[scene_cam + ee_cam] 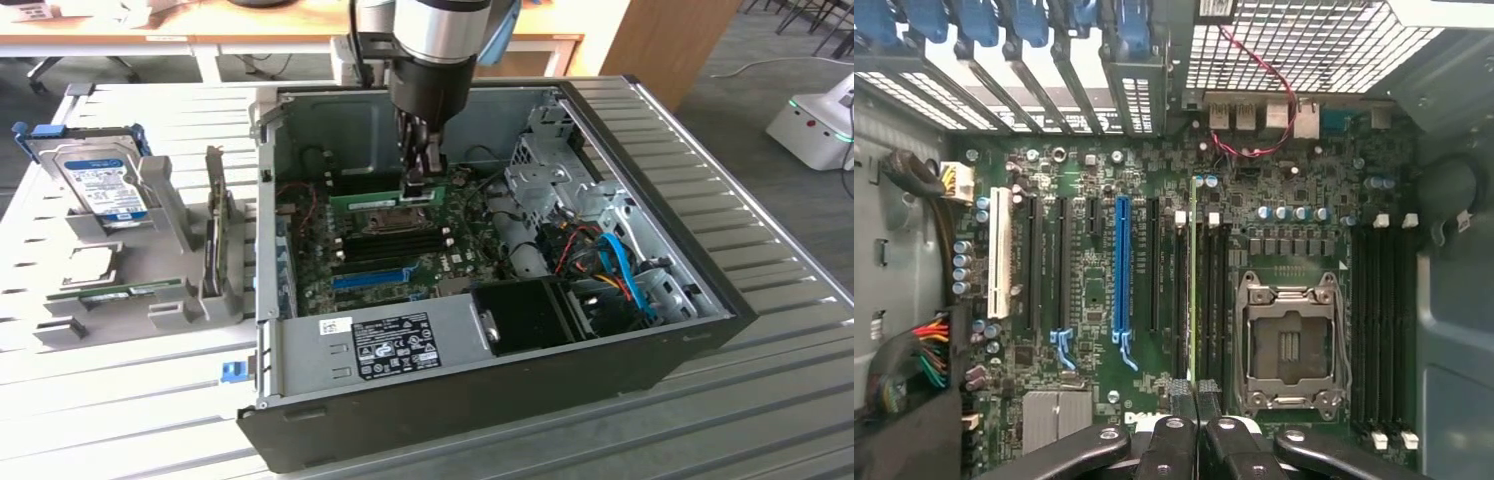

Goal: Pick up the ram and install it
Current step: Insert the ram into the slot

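Gripper (1195, 398) fingers (1181, 397) clamp the ram (1194, 270) edge-down, so we want it square over the black memory slots (1218, 290), level end to end.

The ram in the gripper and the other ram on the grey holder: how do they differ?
The held ram is clamped in the shut gripper; the other ram rests untouched by the gripper. The held ram hangs inside the open computer case, above the motherboard; the other ram rests outside it, in the grey holder at the exterior view's left. Both are long, thin green sticks.
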Tool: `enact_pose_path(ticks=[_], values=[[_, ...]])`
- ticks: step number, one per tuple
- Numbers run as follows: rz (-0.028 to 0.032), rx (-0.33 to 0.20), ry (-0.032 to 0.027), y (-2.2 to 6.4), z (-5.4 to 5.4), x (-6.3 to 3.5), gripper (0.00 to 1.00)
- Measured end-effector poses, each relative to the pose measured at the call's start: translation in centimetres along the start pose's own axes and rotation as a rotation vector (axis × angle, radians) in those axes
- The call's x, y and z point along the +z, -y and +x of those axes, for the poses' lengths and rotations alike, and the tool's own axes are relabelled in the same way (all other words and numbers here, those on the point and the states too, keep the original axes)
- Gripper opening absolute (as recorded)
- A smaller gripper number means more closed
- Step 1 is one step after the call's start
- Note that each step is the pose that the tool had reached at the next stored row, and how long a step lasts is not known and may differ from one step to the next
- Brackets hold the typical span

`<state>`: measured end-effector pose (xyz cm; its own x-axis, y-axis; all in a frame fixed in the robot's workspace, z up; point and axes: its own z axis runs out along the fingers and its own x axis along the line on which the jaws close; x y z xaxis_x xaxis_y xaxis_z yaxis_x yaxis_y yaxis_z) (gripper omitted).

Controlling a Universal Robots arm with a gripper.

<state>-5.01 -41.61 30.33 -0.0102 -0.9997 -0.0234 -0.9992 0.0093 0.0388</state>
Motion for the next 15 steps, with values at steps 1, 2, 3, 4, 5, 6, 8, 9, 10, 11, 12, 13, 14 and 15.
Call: enact_pose_path(ticks=[1, 2, 3, 4, 5, 6, 8, 9, 10, 11, 12, 13, 14, 15], values=[[0.0, 0.0, 0.0, 0.01, 0.0, 0.15, 0.11], [0.0001, 0.0, 0.0, 0.01, 0.0, 0.29, 0.11], [0.0, 0.0, 0.0, 0.02, 0.0, 0.44, 0.11], [-0.0001, 0.0, -0.0001, 0.02, 0.0, 0.57, 0.11], [0.0, 0.0, -0.0001, 0.03, 0.0, 0.72, 0.11], [0.0001, 0.0, 0.0001, 0.03, 0.0, 0.86, 0.11], [0.0001, 0.0, 0.0001, 0.04, 0.0, 1.12, 0.11], [0.0, 0.0, 0.0, 0.05, 0.0, 1.25, 0.11], [0.0, 0.0, 0.0, 0.05, 0.0, 1.38, 0.11], [0.0001, 0.0, 0.0001, 0.06, 0.0, 1.52, 0.11], [0.0, 0.0, 0.0, 0.06, 0.0, 1.64, 0.11], [0.0001, 0.0, 0.0001, 0.07, 0.0, 1.77, 0.11], [0.0, 0.0, 0.0, 0.07, 0.0, 1.9, 0.11], [0.0, 0.0, 0.0001, 0.08, 0.0, 2.04, 0.11]])
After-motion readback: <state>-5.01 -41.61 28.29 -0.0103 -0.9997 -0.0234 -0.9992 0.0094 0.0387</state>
